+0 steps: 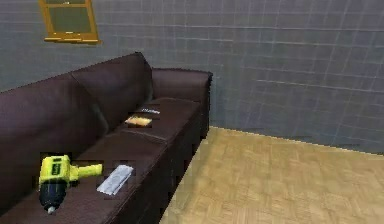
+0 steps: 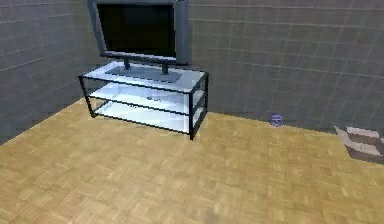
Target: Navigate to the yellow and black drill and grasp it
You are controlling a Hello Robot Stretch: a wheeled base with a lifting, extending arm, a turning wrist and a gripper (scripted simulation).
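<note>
A yellow and black drill lies on the seat of a dark brown sofa at the forward view's lower left, near the bottom edge. A grey remote-like slab lies just to its right on the same cushion.
Farther along the sofa seat lies a small book-like object. A framed window hangs above. Wood floor spreads right of the sofa. In the arm side view a glass TV stand carries a television; a small round object and a box lie by the wall.
</note>
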